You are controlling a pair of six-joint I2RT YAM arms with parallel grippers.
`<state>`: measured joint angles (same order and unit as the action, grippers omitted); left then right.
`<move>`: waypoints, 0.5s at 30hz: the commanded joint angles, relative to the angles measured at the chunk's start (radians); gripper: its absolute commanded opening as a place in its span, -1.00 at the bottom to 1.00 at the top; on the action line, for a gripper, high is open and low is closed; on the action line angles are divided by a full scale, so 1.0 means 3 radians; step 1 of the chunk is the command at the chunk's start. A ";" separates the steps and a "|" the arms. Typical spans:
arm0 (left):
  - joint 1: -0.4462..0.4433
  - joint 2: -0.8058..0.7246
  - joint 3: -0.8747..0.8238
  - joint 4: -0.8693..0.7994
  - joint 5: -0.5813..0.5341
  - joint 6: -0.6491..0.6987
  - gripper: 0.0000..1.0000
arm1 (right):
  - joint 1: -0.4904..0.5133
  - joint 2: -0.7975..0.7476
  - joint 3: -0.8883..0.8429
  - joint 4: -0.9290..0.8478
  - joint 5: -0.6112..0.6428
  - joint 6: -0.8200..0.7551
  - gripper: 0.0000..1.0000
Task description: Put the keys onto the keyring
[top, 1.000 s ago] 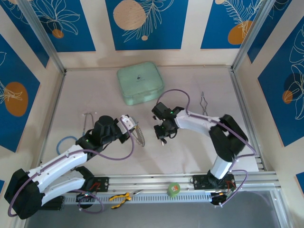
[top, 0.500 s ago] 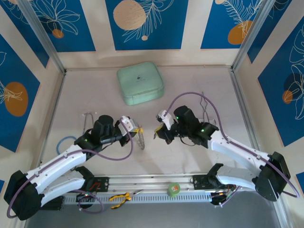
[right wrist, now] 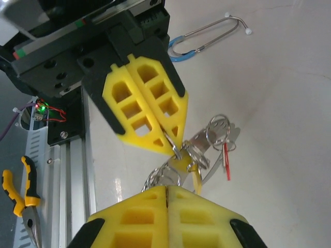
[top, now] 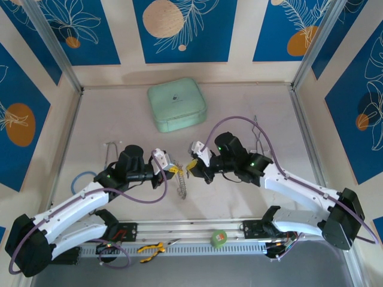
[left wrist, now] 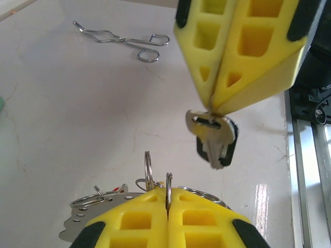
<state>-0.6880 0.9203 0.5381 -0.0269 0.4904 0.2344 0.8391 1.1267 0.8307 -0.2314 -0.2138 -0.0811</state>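
Presently the left gripper (left wrist: 168,199) clamps the keyring (left wrist: 168,182) upright while the right gripper (left wrist: 212,107) pinches a black-headed key (left wrist: 213,138) just above, evidently aligned for threading.

Left wrist view: my left gripper (left wrist: 168,192) is cut off by the bottom edge. Its closed fingers hide most of the keyring (left wrist: 168,181), and only a thin arc rises from the seam. My right gripper (left wrist: 213,106) runs off the top edge. The black-headed key (left wrist: 231,147) sits mostly behind the silver key (left wrist: 208,135). From above, both keys are too small to make out.
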 commanded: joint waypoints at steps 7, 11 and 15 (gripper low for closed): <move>-0.0030 -0.0063 0.0035 0.0187 0.0029 0.0177 -1.00 | 0.0137 0.0224 0.0151 0.0130 0.0019 -0.0052 -1.00; -0.0036 -0.0069 0.0025 0.0202 0.0029 0.0204 -1.00 | 0.0143 0.0258 0.0150 0.0225 0.0043 -0.0011 -1.00; -0.0035 -0.0051 0.0026 0.0197 0.0051 0.0208 -1.00 | 0.0147 0.0262 0.0139 0.0299 0.0072 0.0014 -1.00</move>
<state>-0.6880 0.9188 0.5381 -0.0154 0.4892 0.2714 0.8772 1.2015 0.8444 -0.1787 -0.2024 -0.0811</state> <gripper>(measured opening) 0.059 0.048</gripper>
